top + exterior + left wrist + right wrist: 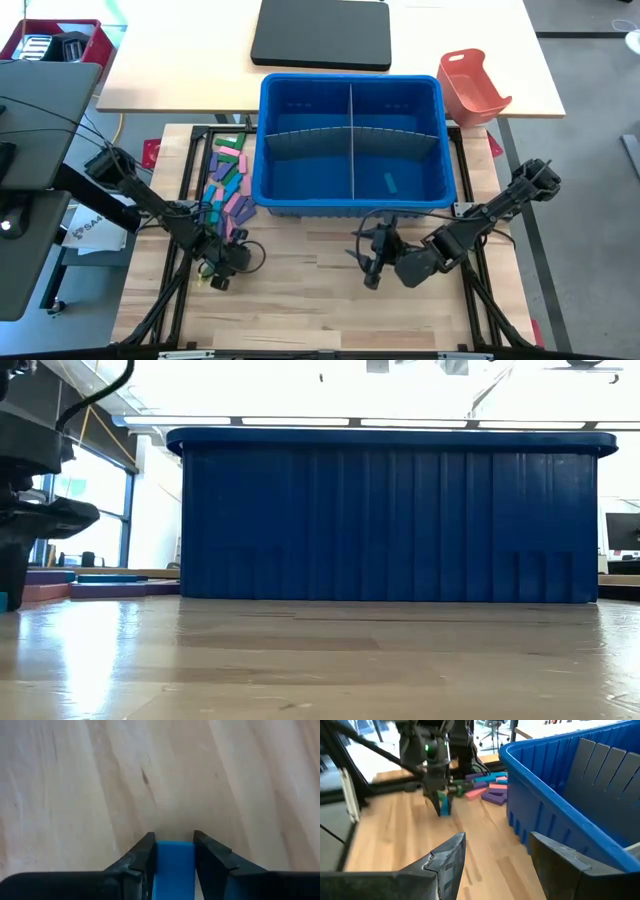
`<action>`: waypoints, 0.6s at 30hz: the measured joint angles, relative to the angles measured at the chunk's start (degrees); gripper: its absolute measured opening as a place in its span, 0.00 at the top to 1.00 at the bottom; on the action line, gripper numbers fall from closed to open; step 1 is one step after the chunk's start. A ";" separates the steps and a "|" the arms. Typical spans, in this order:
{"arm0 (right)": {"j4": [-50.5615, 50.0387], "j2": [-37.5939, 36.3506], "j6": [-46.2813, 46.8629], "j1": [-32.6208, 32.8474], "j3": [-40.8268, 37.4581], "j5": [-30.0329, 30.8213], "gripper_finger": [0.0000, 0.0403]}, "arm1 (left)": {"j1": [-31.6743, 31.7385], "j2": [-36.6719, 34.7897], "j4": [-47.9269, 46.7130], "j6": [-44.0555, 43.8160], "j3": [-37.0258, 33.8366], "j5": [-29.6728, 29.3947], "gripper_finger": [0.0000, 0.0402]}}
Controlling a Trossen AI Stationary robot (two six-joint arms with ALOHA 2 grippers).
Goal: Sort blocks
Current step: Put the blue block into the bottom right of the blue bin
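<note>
While the right tool [495, 865] gapes, the left tool [173, 851] clamps a blue block [172, 870]; no writing is legible.

My overhead camera looks down at a slant, my table-level one faces the big blue plastic bin [390, 515] close up, which both share.

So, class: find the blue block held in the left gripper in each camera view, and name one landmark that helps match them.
High view: hidden under the left gripper, lower left.
Low view: only a blue sliver at the left edge, probably it.
Left wrist view: blue block between the fingers, bottom centre.
Right wrist view: blue block, upper left.
Landmark: blue bin.
</note>
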 joint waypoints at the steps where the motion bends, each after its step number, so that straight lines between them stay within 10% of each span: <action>1: -1.06 0.00 -0.47 -0.05 0.00 -0.02 0.47 | 0.47 0.09 0.77 -0.59 0.37 -0.34 0.76; 9: -1.76 2.13 1.49 -0.50 0.00 -3.25 0.47 | 4.96 -1.31 18.29 12.78 10.13 -15.26 0.76; 18: 29.67 12.81 -21.72 -0.75 0.00 -4.93 0.47 | 7.94 -2.92 65.33 32.62 12.25 -7.95 0.76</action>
